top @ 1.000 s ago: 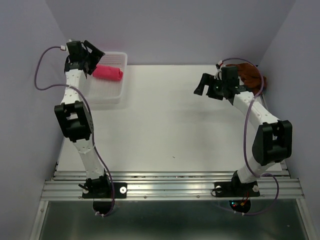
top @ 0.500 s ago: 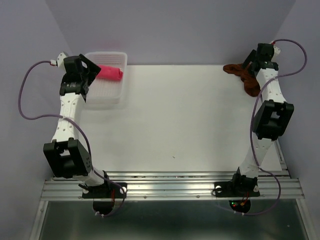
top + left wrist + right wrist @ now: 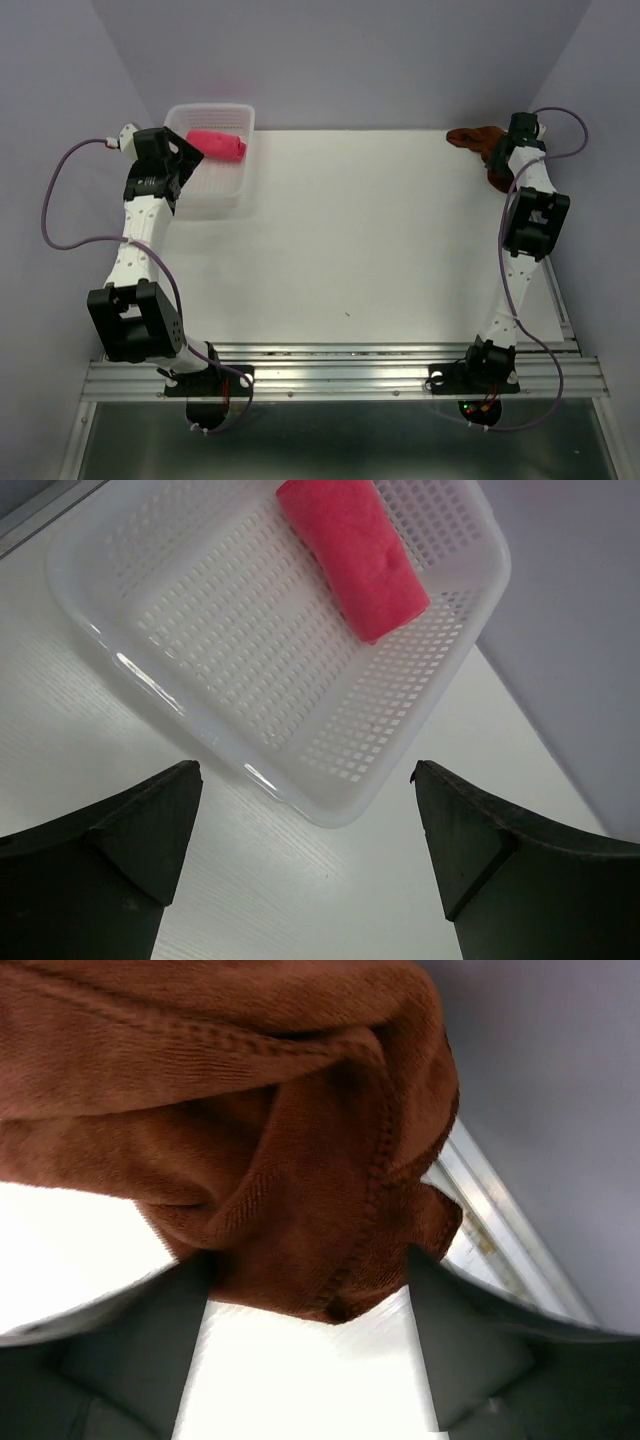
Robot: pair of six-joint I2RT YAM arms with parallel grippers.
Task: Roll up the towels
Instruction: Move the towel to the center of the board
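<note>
The pink-red towel (image 3: pixel 217 144) lies rolled in the white basket (image 3: pixel 205 185) at the back left. My left gripper (image 3: pixel 190 165) hovers at the basket's near edge, open and empty. In the left wrist view the roll (image 3: pixel 355 555) lies beyond the gripper (image 3: pixel 305 770), inside the basket (image 3: pixel 250 650). The rust brown towel (image 3: pixel 475 137) lies crumpled in the back right corner, with my right gripper (image 3: pixel 505 150) at it. The right wrist view shows a fold of that towel (image 3: pixel 250 1110) hanging between the blurred fingers of the gripper (image 3: pixel 308 1260), which stand wide apart.
Grey walls close in the table (image 3: pixel 350 240) at the back and both sides. A metal rail (image 3: pixel 500 1210) runs along the table's right edge, close behind the brown towel.
The right arm has stretched out to the back right corner, onto the brown towel. The left arm has drawn back from the basket, with the pink roll left inside.
</note>
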